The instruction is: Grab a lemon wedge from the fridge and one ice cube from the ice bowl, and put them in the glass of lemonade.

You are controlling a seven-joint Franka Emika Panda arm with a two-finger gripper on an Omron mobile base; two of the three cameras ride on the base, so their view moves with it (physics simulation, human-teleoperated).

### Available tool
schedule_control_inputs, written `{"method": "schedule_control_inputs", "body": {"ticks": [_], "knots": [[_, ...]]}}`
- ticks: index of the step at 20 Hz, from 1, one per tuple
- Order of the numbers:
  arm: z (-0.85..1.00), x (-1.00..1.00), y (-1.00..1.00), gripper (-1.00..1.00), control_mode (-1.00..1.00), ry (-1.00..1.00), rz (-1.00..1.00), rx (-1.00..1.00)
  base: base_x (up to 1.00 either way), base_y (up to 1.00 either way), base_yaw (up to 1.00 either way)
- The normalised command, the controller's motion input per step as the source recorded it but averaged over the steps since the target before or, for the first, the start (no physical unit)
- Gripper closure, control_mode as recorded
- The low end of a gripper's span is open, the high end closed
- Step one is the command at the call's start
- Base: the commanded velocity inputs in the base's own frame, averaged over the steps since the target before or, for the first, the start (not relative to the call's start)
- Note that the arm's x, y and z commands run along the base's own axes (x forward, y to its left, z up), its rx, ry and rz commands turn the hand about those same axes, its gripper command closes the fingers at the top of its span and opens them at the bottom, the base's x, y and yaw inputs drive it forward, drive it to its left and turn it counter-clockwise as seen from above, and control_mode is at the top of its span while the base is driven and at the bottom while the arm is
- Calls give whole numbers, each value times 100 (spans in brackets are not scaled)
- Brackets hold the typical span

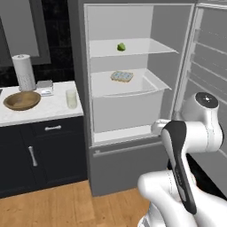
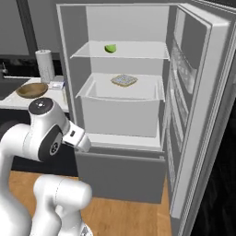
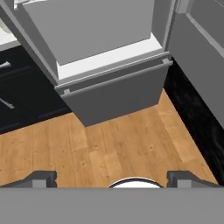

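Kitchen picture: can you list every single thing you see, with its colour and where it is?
Tall grey fridge: one, door open, right of the counter.
Tiny green lemon wedge: one, upper fridge shelf.
Flat tan-and-blue food tray: one, on the white fridge drawer.
Round brown wooden bowl: one, on the white counter.
Clear glass of pale lemonade: one, counter, nearest the fridge.
White paper towel roll: one, behind the bowl.
Dark navy cabinets: below the counter.
Wooden floor: light brown.
Robot fingers: two, dark, open, over the floor.
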Motion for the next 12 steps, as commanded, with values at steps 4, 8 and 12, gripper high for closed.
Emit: {"method": "schedule_control_inputs", "body": {"ticks": [4, 8, 12], "knots": [[0, 0, 0, -100, 100, 0, 0, 0, 61, -13, 9], [0, 0, 0, -100, 100, 0, 0, 0, 82, -36, 12], [0, 0, 0, -100, 100, 0, 0, 0, 83, -45, 13]]}}
